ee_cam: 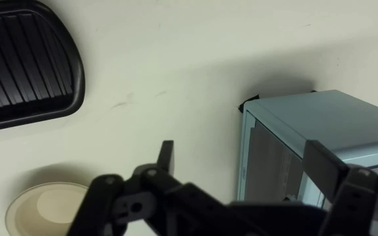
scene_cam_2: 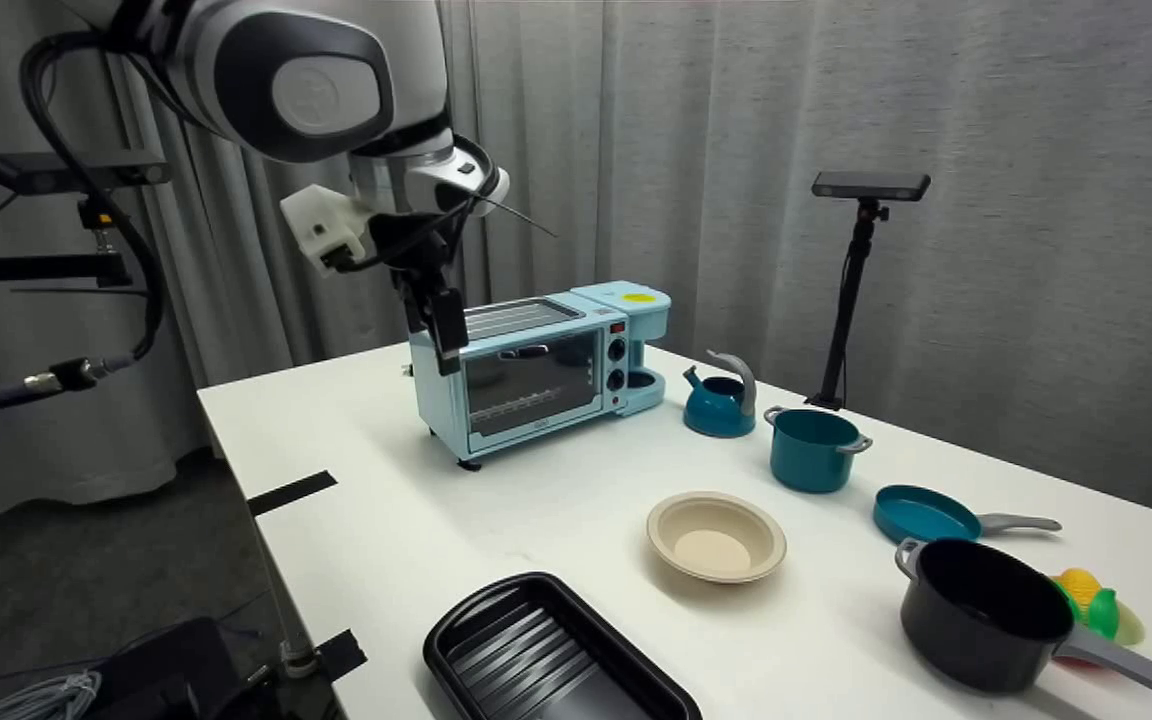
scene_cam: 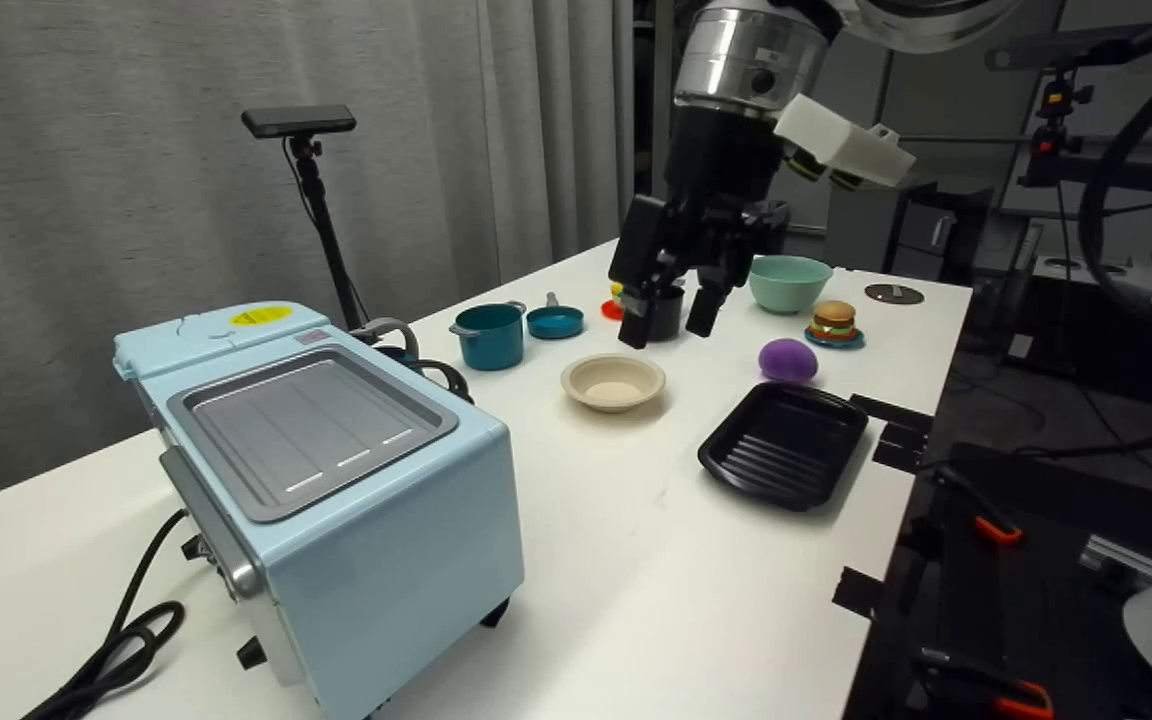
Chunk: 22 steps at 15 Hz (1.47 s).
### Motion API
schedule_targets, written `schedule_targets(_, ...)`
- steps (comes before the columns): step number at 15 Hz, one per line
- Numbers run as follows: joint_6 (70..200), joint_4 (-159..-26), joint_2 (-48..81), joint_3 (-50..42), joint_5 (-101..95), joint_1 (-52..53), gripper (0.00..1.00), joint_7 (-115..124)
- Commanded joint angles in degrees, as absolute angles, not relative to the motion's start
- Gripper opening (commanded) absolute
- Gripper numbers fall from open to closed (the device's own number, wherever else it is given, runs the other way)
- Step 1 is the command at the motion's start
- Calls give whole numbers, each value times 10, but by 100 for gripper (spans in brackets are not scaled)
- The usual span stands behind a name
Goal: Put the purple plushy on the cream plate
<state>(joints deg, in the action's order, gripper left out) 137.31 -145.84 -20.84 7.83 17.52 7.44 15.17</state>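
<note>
Over a white bench, strips of black tape along its edge and grey curtains behind: gripper spread apart. On the bench, purple plushy just beside the black tray, apart from the cream plate.

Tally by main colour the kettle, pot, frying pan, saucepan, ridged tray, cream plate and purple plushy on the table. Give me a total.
Teal: 3 (kettle, pot, frying pan)
Black: 2 (saucepan, ridged tray)
Cream: 1 (cream plate)
Purple: 1 (purple plushy)
Total: 7
</note>
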Motion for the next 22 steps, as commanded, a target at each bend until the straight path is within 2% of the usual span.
schedule_targets(1,1366,-1435,-187,71,153,62,100,142)
schedule_targets(12,1374,-1306,-41,21,7,-18,100,161)
schedule_targets(22,1358,-1216,63,-61,-92,-59,100,171)
